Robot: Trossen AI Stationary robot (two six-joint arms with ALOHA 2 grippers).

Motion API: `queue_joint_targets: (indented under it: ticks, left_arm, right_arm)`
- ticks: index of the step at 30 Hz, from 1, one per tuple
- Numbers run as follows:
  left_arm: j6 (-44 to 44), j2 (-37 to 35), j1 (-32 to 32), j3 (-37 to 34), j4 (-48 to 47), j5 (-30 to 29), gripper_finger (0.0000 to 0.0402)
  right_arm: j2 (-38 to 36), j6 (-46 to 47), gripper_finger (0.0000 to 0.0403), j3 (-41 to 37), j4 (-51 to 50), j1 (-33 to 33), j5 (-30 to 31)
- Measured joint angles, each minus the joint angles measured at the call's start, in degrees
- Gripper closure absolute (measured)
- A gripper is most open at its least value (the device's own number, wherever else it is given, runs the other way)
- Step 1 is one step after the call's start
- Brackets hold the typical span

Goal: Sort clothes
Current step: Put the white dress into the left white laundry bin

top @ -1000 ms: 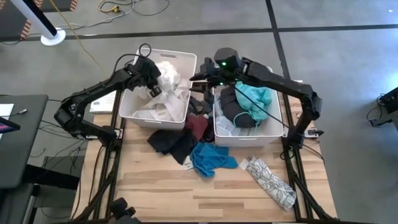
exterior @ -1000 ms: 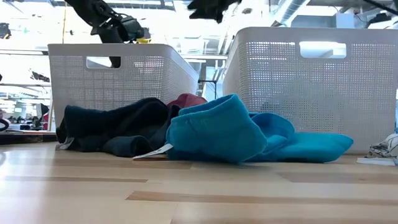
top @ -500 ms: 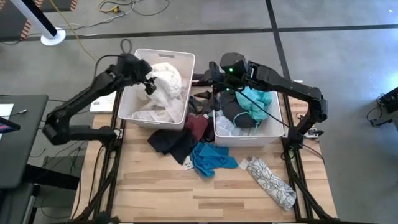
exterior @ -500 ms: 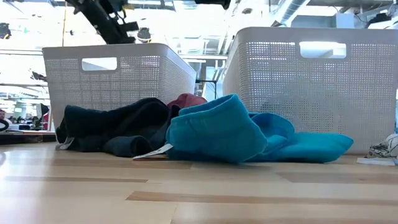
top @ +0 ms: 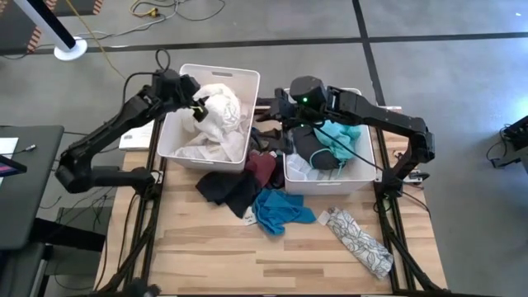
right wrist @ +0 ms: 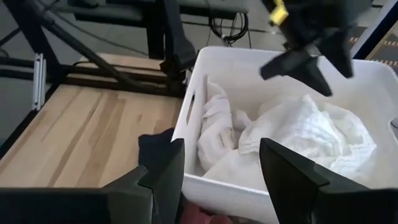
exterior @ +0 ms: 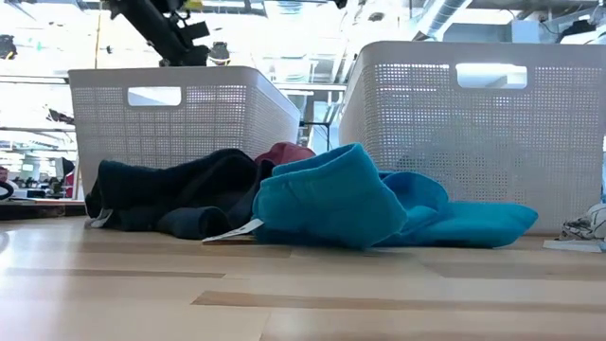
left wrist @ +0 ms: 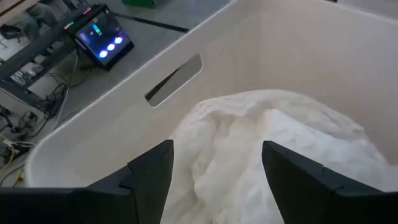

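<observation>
1. High view: the left gripper (top: 196, 110) hangs released over the left bin (top: 185, 76), just above the white clothes (top: 216, 106) piled inside. The right gripper (top: 279, 109) sits over the gap between the two bins, spread and carrying nothing, beside the right bin (top: 368, 178) with its teal and black garments (top: 323, 140). Unsorted pieces lie on the desk (top: 206, 247): a black garment (top: 221, 186), a maroon one (top: 262, 167), a teal one (top: 279, 209) and a white-patterned one (top: 356, 239). Risk: the two arms are close together above the bins and could clash if both reach for the middle pile.

2. Low view: the dark garment (exterior: 170, 194), the maroon one (exterior: 284, 152) and the teal garment (exterior: 331, 199) overlap against the bin walls. A grab here may lift two colours together, or drag a hem and shove a bin.

3. Left wrist view: the white heap (left wrist: 267, 143) rises between the open fingers (left wrist: 152, 168). A fold could catch on a finger as the arm withdraws and trail out of the bin.

4. Right wrist view: its fingers (right wrist: 163, 169) are parted and empty, facing the left bin (right wrist: 249, 199) and the left gripper (right wrist: 308, 59). Reaching ahead risks striking that arm or the rim.
</observation>
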Motion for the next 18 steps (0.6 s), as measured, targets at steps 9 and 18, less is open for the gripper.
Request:
queue_joint_targets:
  ticks: [9, 18]
  left_arm:
    - [0.6, 12.6, 0.0, 0.0, 0.6, 1.1, 0.0162]
    - [0.5, 24.4, 0.0, 0.0, -0.7, 1.3, 0.0162]
  right_arm:
    - [0.0, -0.5, 0.0182, 0.0, -5.2, 1.7, 0.0]
    - [0.0, -0.5, 0.0182, 0.0, -7.8, 3.1, 0.0]
